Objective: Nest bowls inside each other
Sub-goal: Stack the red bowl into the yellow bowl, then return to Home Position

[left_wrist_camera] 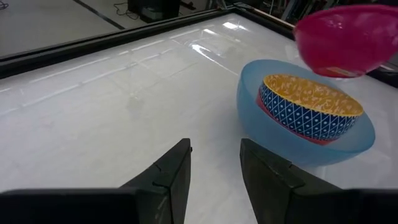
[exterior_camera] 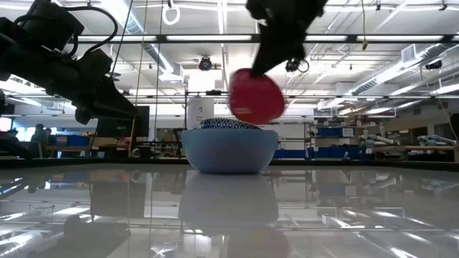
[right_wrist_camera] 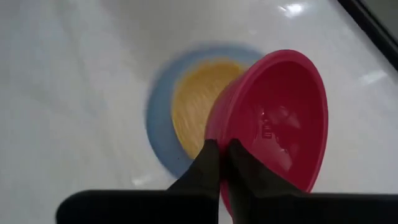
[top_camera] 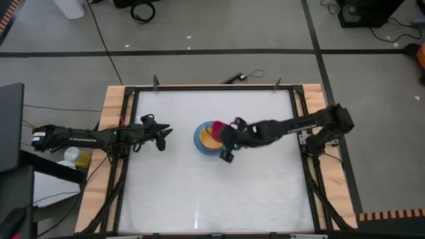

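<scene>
A light blue bowl (top_camera: pixel 199 141) (left_wrist_camera: pixel 273 140) stands on its base at the table's middle. Nested in it is a bowl with an orange inside and a blue-and-white patterned outside (left_wrist_camera: pixel 308 109); a red edge (left_wrist_camera: pixel 264 106) shows under that one. A red-magenta bowl (exterior_camera: pixel 256 95) (right_wrist_camera: pixel 280 118) hangs tilted above the blue bowl's right side, with my right gripper (right_wrist_camera: pixel 221 155) shut on it. My left gripper (left_wrist_camera: pixel 214 168) is open with nothing between its fingers. It hovers left of the bowls (top_camera: pixel 163 133). My right gripper holds the red-magenta bowl by its rim (right_wrist_camera: pixel 219 138), one finger (right_wrist_camera: pixel 255 177) inside the bowl and one outside. The fingers slant down from the table's right side. The bowl is lifted clear and tilted steeply, its opening turned sideways, above the light blue bowl.
A black frame (top_camera: pixel 133 133) rims the white table top, with wooden boards outside it. A black object and a cable (top_camera: pixel 236 77) lie beyond the far edge. Open table surface lies around the bowls on the near side.
</scene>
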